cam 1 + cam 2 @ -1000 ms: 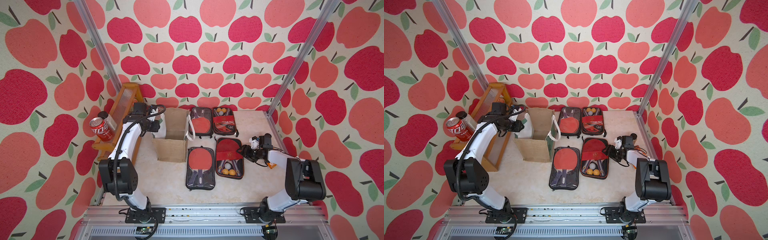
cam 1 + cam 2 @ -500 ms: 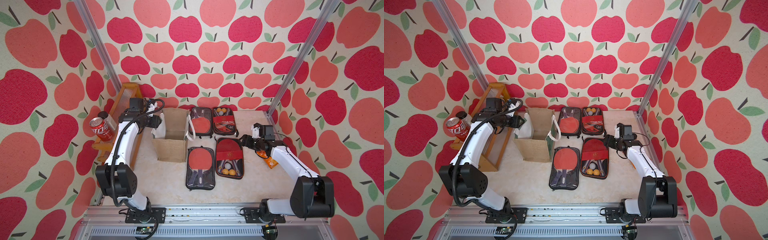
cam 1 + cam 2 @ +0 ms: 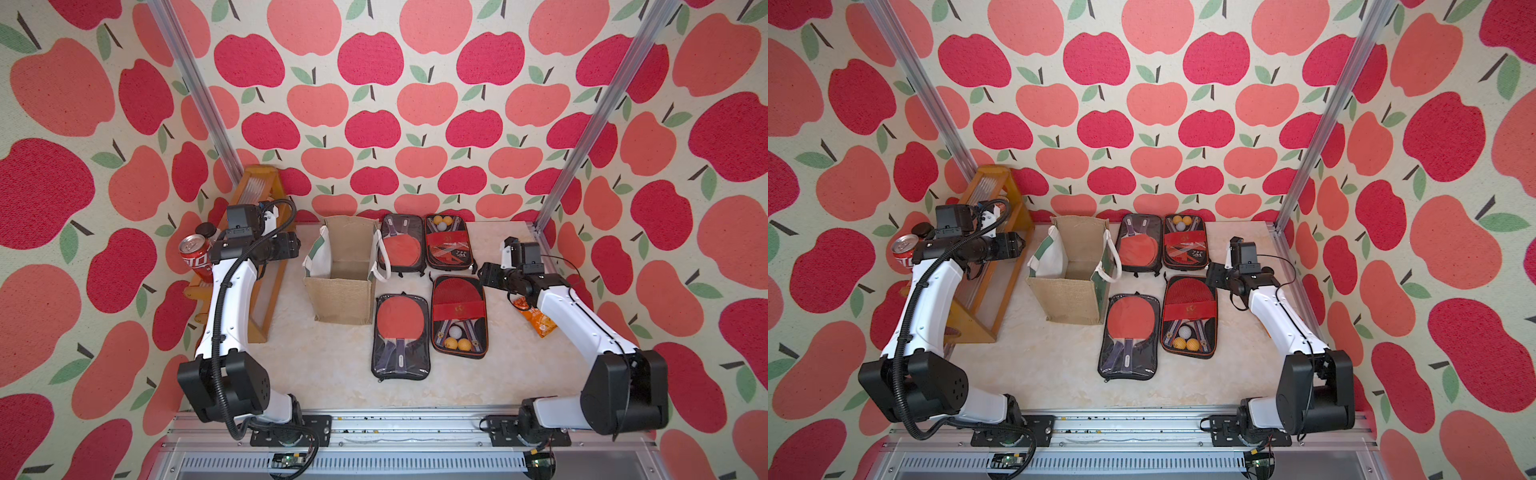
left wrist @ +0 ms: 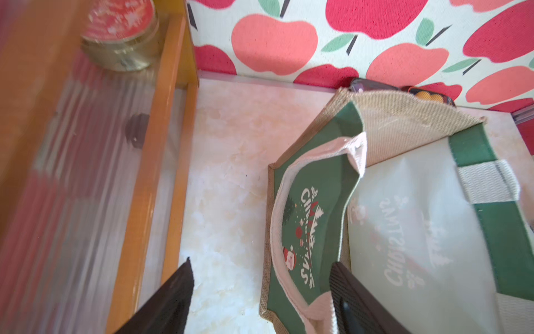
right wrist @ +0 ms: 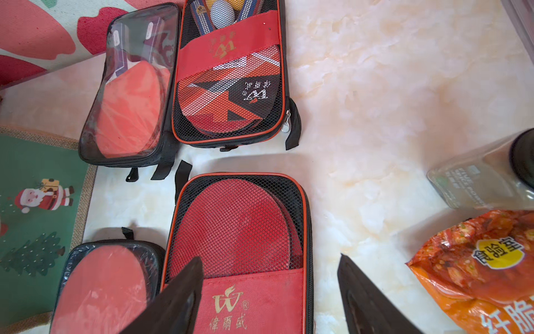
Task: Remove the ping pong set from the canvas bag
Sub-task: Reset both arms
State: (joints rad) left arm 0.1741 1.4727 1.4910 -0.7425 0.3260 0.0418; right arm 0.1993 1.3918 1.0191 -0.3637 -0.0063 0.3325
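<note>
The canvas bag [image 3: 340,291] stands upright and open at the back left of the table, and only its bare walls and tan bottom show inside. Several zipped ping pong sets lie to its right: a clear case [image 3: 401,332] and a red mesh case [image 3: 459,316] in front, two more [image 3: 449,243] behind. My left gripper [image 3: 296,245] hovers at the bag's left side. In the left wrist view it [image 4: 260,289] is open, with the bag's white handle [image 4: 289,277] lying loose beyond the jaws. My right gripper [image 5: 270,289] is open above the red mesh case [image 5: 239,231].
A wooden rack [image 3: 266,266] stands against the left wall, with a red soda can [image 3: 195,255] and a dark-lidded jar [image 3: 206,229] on it. An orange snack packet [image 3: 536,320] and a clear jar [image 5: 476,173] lie under the right arm.
My left gripper has opened and drawn back a little from the bag's left handle. The right arm has stretched out and risen, carrying its gripper toward the back over the mesh case.
</note>
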